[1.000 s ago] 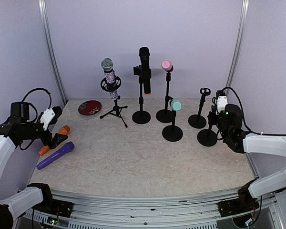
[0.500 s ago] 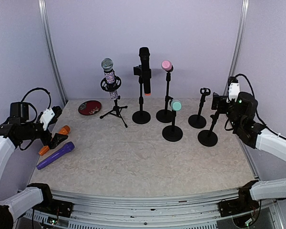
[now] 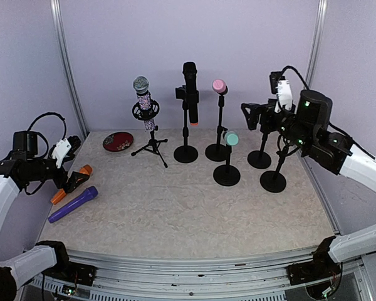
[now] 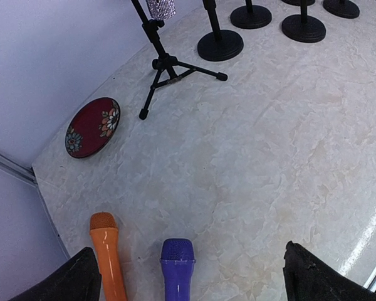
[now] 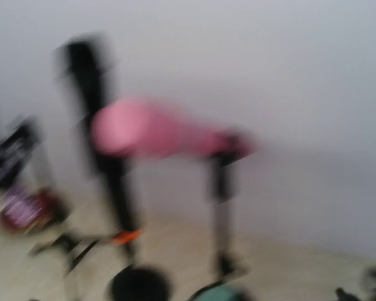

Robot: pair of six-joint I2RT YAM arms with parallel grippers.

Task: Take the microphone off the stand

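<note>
left arm low at 9 o'clock, left gripper spread wide, empty | right arm up high at 2 o'clock, right gripper aimed toward 9, jaws wide open tbh

Non-task items only:
- Red plate, painted flowers on it, on the table's far-left corner, close to the back wall. Looks to lie flat; can't confirm. The left wrist view shows it better.
- Table: pale marbled top, beige veining.
- Walls: plain lilac, at the back and both sides.
- Metal posts in the far corners, left and right.
- Aluminium rail along the near edge of the table.
</note>
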